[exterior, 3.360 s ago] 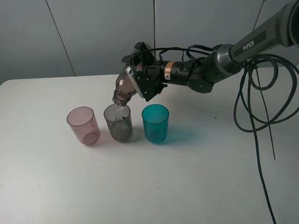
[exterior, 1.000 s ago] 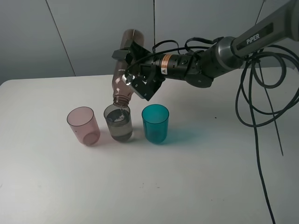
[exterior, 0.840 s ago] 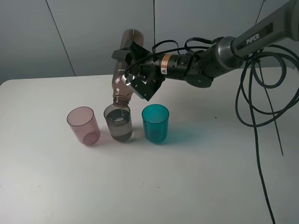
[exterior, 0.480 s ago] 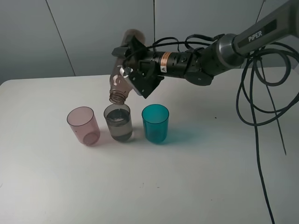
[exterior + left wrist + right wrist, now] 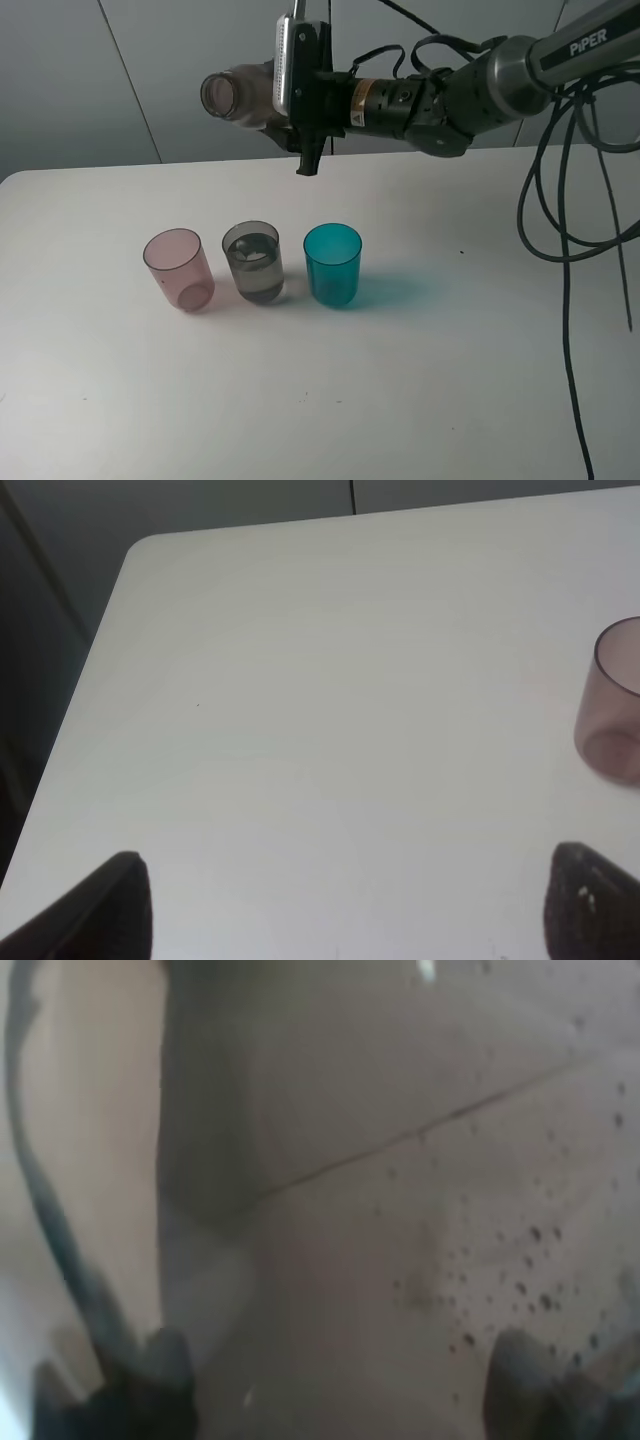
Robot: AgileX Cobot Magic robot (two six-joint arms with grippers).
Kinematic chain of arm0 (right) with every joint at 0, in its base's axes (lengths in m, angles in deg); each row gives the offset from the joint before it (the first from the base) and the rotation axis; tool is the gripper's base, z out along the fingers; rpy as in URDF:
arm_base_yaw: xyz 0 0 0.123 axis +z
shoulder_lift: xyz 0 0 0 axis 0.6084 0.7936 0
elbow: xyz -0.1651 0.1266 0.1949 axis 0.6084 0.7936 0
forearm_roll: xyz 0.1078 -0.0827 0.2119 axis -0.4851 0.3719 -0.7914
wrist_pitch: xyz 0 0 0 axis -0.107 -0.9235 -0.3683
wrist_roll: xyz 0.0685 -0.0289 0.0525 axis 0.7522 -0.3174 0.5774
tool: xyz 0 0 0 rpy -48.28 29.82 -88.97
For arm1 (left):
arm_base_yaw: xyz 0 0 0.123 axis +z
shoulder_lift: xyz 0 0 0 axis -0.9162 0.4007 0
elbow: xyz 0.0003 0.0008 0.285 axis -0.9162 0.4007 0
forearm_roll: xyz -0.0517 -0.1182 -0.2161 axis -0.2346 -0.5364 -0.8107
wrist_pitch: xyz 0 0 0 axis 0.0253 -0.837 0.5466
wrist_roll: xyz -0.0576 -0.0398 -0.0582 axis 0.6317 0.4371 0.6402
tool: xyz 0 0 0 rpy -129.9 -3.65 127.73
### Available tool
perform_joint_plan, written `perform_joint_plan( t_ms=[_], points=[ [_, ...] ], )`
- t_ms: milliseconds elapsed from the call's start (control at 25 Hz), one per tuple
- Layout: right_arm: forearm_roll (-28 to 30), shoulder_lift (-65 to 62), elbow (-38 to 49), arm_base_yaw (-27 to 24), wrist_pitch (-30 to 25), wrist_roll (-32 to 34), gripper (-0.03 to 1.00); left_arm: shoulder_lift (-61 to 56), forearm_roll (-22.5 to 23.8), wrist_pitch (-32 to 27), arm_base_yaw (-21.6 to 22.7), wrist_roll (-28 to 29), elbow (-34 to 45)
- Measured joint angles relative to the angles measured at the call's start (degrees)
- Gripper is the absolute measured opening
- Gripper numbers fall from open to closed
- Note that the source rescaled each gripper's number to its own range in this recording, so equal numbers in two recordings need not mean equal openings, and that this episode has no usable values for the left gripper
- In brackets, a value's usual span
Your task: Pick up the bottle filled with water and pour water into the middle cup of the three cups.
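Gripping the bottle (image 5: 243,95) sideways, high above the table (image 5: 450,380), the right gripper (image 5: 298,88) is clamped on its body, mouth level, probably so no more water runs out. The middle cup (image 5: 253,262), between the pink cup (image 5: 180,270) and teal cup (image 5: 332,264), holds water; half a second earlier the mouth points down just over it. Left wrist view: the left gripper (image 5: 355,920) hangs open and idle near the pink cup. Right wrist view: the droplet-speckled bottle fills the frame.
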Motion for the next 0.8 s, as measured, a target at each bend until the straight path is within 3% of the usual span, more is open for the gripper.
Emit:
perform_joint_plan(
  t_ms=[240, 480, 600, 800],
  points=[
    [2.1, -0.6, 0.0, -2.2, 1.4, 28.6, 0.0, 0.0, 0.0, 0.0, 0.0, 0.0, 0.0],
    [8.1, -0.6, 0.0, -6.9, 2.1, 50.2, 0.0, 0.0, 0.0, 0.0, 0.0, 0.2, 0.0],
    [8.9, -0.5, 0.0, -9.4, 2.3, 55.9, 0.0, 0.0, 0.0, 0.0, 0.0, 0.2, 0.0],
    [8.4, 2.9, 0.0, -11.5, 3.3, 57.5, 0.0, 0.0, 0.0, 0.0, 0.0, 0.2, 0.0]
  ],
)
